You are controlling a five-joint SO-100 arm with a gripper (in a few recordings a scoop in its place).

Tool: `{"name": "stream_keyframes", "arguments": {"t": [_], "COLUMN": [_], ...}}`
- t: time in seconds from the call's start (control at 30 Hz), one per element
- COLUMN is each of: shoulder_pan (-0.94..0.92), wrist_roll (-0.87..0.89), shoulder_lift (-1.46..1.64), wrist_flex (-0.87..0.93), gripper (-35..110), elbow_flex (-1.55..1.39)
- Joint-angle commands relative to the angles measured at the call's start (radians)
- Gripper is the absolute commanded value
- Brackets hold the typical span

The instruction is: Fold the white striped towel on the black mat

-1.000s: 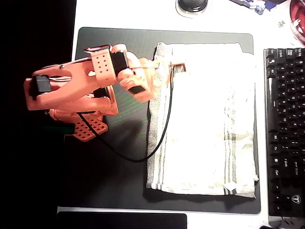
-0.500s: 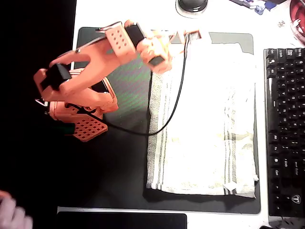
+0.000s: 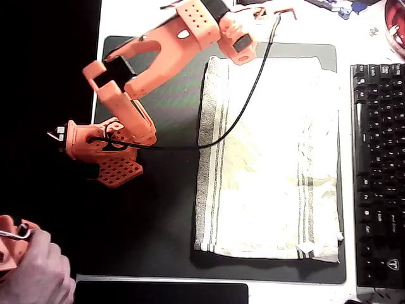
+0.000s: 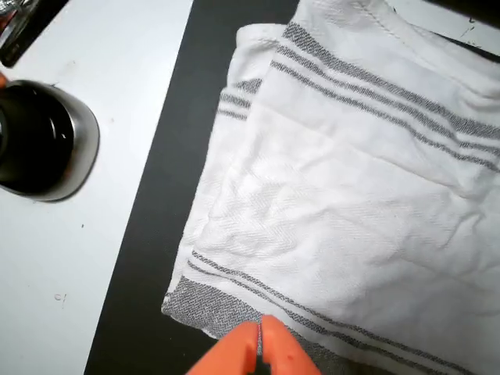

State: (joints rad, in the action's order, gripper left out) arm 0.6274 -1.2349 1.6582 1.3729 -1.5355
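White surface (image 3: 158, 16) carries the black mat (image 3: 158, 240), seen from overhead; a black keyboard (image 3: 378, 171) lies along the right edge, and a round dark object (image 4: 39, 141) sits on the white area beyond the mat's top edge; a person's hand (image 3: 31, 275) shows at the lower left corner. An orange arm (image 3: 145, 63) rises from its base at the mat's left side and stretches up and to the right, its black cable drooping across the towel's upper left; the end effector (image 4: 260, 348) sits beyond the mat's top edge, and in the wrist view its two orange tips press together with no cloth between them. The white striped towel (image 3: 272, 158) lies flat on the mat's right half, doubled over, long axis running top to bottom; thin grey stripes run lengthwise near its left and right edges; its cloth is off-white, yellowed in the middle, softly wrinkled.
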Motion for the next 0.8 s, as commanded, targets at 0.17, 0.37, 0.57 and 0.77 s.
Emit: {"name": "stream_keyframes", "arguments": {"t": [0.17, 0.37, 0.57, 0.77], "shoulder_pan": [0.009, 0.031, 0.080, 0.129], "wrist_roll": [-0.005, -0.009, -0.009, -0.008], "shoulder_lift": [-0.067, -0.098, -0.086, -0.060], "wrist_flex": [0.023, 0.026, 0.028, 0.018], "gripper": [0, 0, 0, 0], "elbow_flex": [0.089, 0.114, 0.075, 0.023]}}
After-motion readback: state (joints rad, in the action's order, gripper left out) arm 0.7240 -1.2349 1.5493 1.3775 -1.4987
